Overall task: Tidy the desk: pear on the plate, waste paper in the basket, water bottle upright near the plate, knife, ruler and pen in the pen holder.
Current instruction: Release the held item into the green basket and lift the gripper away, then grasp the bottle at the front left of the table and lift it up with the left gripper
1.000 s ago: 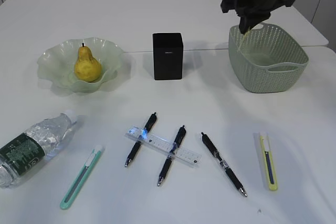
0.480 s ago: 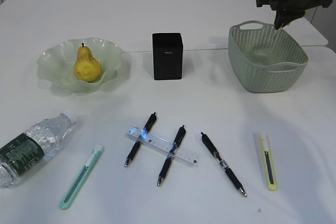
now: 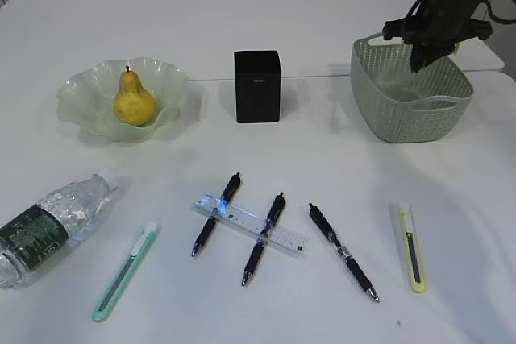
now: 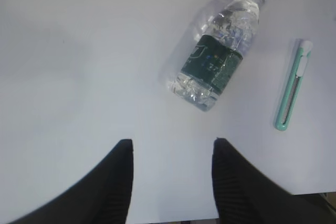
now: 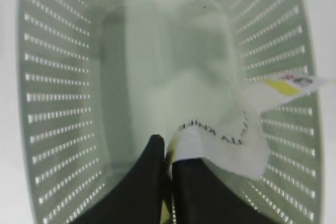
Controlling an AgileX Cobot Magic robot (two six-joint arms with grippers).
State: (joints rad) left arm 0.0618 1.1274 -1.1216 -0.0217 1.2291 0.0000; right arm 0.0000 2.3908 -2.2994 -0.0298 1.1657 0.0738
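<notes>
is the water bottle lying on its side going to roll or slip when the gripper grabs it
The water bottle probably rolls if nudged sideways: it is round and lies flat on the smooth table. It looks full of water, so likely heavy for its size. The clear plastic may be slippery and give slightly; gripping across the labelled middle seems safest.

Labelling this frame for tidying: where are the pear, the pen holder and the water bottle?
pear (image 3: 135, 102), exterior view, on its yellow belly.
pen holder (image 3: 258, 90), exterior view, on its black front face.
water bottle (image 4: 212, 64), left wrist view, on its dark green label.

The right pincer (image 3: 421, 60) has swung right and dipped into the basket (image 3: 403, 122).
</notes>
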